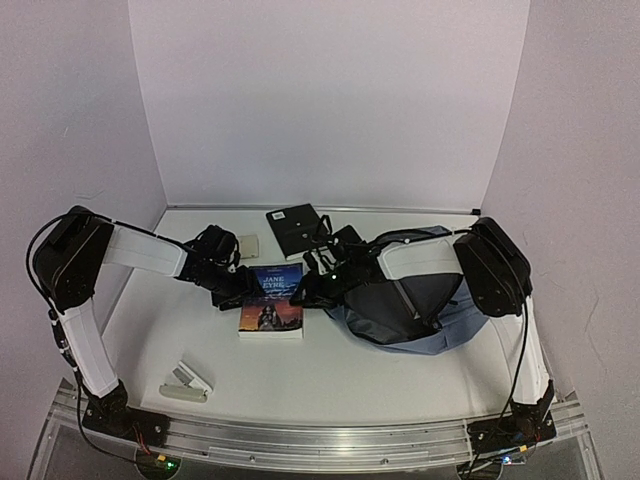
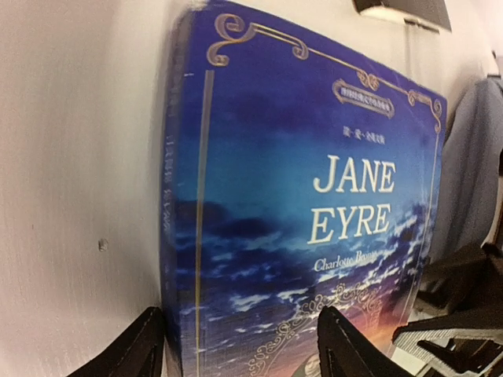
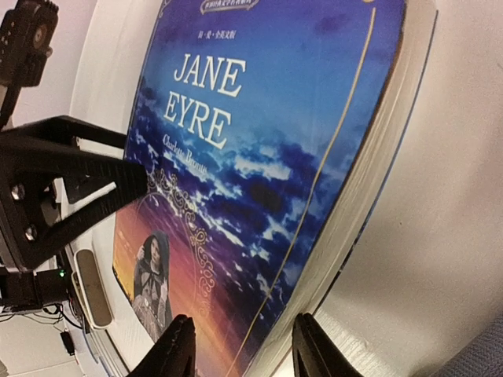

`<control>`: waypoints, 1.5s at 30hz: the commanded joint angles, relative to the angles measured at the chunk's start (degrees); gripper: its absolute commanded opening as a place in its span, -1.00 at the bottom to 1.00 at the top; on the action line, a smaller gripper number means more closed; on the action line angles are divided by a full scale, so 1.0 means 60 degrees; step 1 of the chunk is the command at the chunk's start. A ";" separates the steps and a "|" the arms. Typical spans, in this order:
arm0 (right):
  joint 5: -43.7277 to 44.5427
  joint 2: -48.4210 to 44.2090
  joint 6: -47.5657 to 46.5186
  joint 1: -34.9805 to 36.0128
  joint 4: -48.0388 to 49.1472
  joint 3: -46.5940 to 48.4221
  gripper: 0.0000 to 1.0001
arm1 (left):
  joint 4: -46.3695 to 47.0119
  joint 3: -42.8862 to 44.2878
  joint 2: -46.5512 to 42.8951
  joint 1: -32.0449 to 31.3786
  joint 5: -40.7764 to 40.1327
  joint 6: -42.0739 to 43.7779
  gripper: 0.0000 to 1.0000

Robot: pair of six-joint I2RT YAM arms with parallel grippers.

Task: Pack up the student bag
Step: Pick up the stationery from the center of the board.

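A "Jane Eyre" paperback (image 1: 272,312) lies flat on the white table, left of the student bag (image 1: 440,335). The bag is soft blue-grey fabric, slumped under my right arm with its dark lining showing. My left gripper (image 1: 243,287) stands open astride the book's spine (image 2: 169,236): one finger (image 2: 137,349) is on the table side, the other (image 2: 342,345) over the cover. My right gripper (image 1: 308,290) is narrower but open astride the page edge (image 3: 369,173). One of its fingers (image 3: 177,349) is over the cover, the other (image 3: 310,349) beside the pages.
A black notebook (image 1: 297,228) lies behind the book near the back wall. A small pale block (image 1: 248,244) sits to its left. A white stapler (image 1: 187,382) rests near the front left. White walls close in three sides of the table.
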 commanded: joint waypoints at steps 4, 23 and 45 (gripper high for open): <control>-0.1131 -0.1178 0.0580 0.0130 0.1587 -0.0277 -0.33 | 0.1457 -0.0578 0.0183 -0.0126 0.0822 -0.0590 0.25; -0.0569 0.0395 0.3933 0.0058 0.3659 -0.0925 -0.07 | 0.2146 -0.0891 -0.0035 -0.0137 0.1004 -0.0827 0.20; -0.3152 -0.3177 -0.0063 -0.0113 0.2253 -0.0858 -1.00 | -0.2166 0.0615 -0.4888 0.0202 0.0728 0.0970 0.99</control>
